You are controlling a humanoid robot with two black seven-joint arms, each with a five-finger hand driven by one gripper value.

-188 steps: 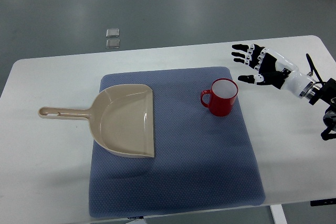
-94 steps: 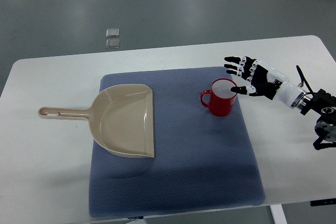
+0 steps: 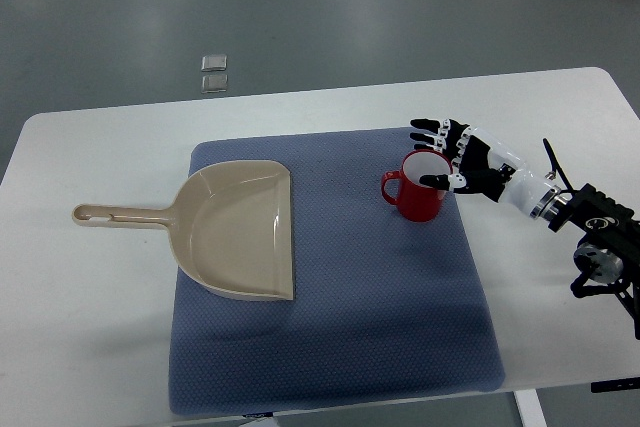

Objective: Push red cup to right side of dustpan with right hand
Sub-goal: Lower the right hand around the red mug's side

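White table with blue mat: right robot hand at red cup.
Cup stands upright on the mat's right part, handle toward the beige dustpan, well apart from it. Right robot hand has fingers spread, gripping nothing, thumb tip over the cup's rim, fingers over its far side. Grey floor lies beyond the table.

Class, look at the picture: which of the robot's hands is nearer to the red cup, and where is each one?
Right. The right hand is at the red cup's right rim, fingers spread. The left hand is out of view.
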